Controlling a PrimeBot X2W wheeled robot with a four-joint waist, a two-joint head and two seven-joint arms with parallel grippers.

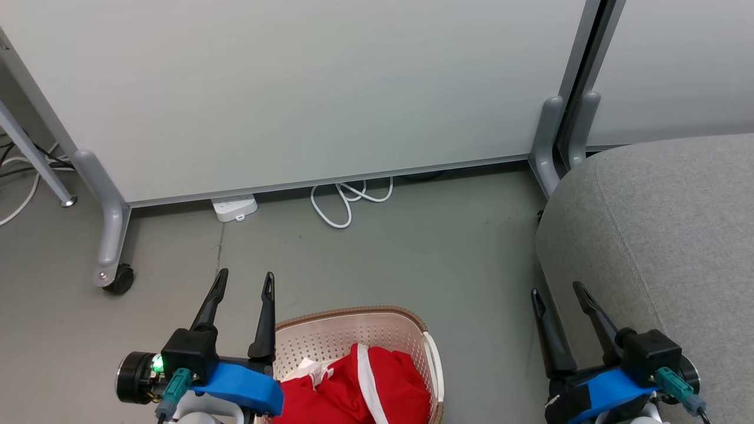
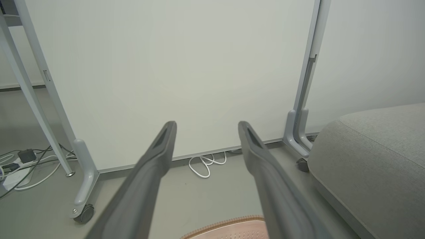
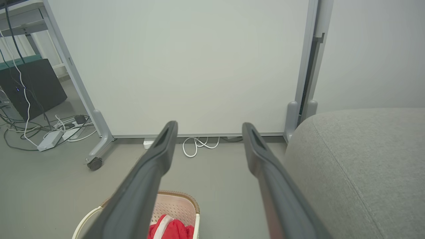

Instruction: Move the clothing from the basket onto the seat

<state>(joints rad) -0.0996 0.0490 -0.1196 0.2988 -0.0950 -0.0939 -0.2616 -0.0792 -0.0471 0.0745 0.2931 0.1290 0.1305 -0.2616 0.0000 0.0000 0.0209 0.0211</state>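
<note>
Clothing, red with white trim, lies bunched inside the basket on the floor. One white stripe runs roughly front to back, toward the partition. The heap's own long axis cannot be told, as the view's bottom edge cuts it off. The seat stands to the right, apart from the basket. Left claw and right claw hang spread and empty, fingers pointing toward the partition.

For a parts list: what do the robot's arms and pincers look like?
The left pincer and right pincer each have two long, dark grey fingers slotted near the tips, on a black block with a blue bracket and a teal connector. A green light glows on the left wrist.
</note>
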